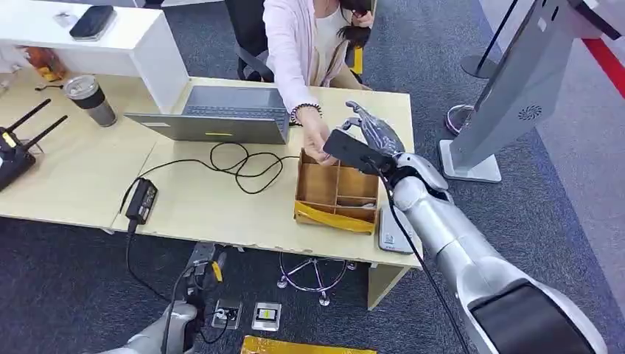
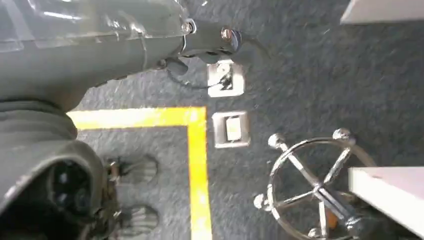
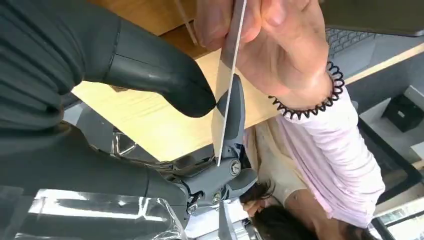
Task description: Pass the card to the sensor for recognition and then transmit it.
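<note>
Handover in progress: a thin pale card [image 3: 227,100], seen edge-on, is pinched between the thumb and a dark finger of the right robot hand [image 3: 220,107] while a person's hand [image 3: 272,45] also grips it. A firm pinch is judged necessary before withdrawal. Just below, an open brown cardboard divider box [image 1: 335,193] crowds the light wooden counter [image 1: 81,177]; the left robot hand [image 2: 60,75] hangs over dark carpet, its grip impossible to judge.

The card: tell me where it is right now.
In the right wrist view, the card is pinched edge-on between the right hand's thumb and fingers, with a person's hand gripping its other end.

Laptop [image 1: 221,118], tumbler [image 1: 90,99] (perhaps steel)
</note>
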Tool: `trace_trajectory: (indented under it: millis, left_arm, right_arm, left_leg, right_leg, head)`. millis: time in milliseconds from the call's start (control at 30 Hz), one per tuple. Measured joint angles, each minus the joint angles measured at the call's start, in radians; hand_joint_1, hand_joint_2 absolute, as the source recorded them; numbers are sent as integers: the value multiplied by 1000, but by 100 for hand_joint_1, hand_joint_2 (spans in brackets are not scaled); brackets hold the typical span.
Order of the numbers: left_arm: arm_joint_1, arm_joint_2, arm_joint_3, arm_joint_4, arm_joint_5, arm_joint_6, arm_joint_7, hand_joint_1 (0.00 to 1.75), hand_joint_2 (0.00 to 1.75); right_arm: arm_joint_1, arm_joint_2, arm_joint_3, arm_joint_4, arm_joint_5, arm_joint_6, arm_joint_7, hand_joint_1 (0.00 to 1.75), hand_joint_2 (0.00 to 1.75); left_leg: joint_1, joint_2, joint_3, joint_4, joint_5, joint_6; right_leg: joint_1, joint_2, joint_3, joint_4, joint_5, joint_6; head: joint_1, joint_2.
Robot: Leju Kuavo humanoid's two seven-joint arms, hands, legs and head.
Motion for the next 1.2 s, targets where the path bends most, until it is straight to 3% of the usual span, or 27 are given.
trace_trajectory:
  millis: [33, 67, 100, 133, 567, 600, 800, 1200]
  left_arm:
    - [9, 0, 1, 0, 3, 10, 11, 0, 0]
    - [19, 0, 2, 0, 3, 23, 15, 0, 0]
    - [27, 0, 2, 0, 2, 33, 18, 0, 0]
    - [31, 0, 2, 0, 1, 39, 18, 0, 0]
    - [33, 0, 4, 0, -11, 72, 17, 0, 0]
    - [33, 0, 4, 0, -11, 72, 17, 0, 0]
    - [38, 2, 6, 2, 7, 71, 17, 0, 0]
    - [61, 16, 28, 3, 20, 71, 1, 0, 0]
  right_arm:
    - [0, 0, 1, 2, 0, 0, 2, 23, 175]
    - [0, -1, 2, 2, 1, 0, 5, 23, 175]
    - [0, -2, 3, 2, 2, 0, 6, 0, 175]
    - [0, -3, 4, 2, 3, -2, 8, 0, 0]
    - [6, -16, 5, 2, 16, 0, -8, 0, 0]
    - [6, -17, 5, 2, 20, -2, -7, 0, 175]
    - [4, -29, 5, 1, 26, -8, 8, 0, 175]
    - [65, -125, -13, -102, 13, -5, 68, 0, 175]
  left_leg:
    - [0, 0, 0, 0, 0, 0]
    - [0, 0, 0, 0, 0, 0]
    - [0, 0, 0, 0, 0, 0]
    - [0, 0, -1, 0, 0, 0]
    - [0, 1, 0, 0, 0, 0]
    - [0, 1, 0, 0, 0, 0]
    - [0, 1, 0, 0, 0, 0]
    - [0, 1, 0, 0, 0, 0]
  right_leg:
    - [0, 0, 0, 0, 0, 0]
    - [0, 0, -1, 0, 0, 0]
    - [0, 0, -1, 0, 0, 0]
    - [0, 0, -1, 0, 0, 0]
    - [0, 0, -1, 0, 0, 0]
    - [0, 0, -1, 0, 0, 0]
    - [0, 0, -1, 0, 0, 0]
    - [0, 0, -1, 0, 0, 0]
  head:
    - [0, 0]
    - [0, 0]
    - [0, 0]
    - [0, 0]
    - [0, 0]
    - [0, 0]
    - [0, 0]
    - [0, 0]
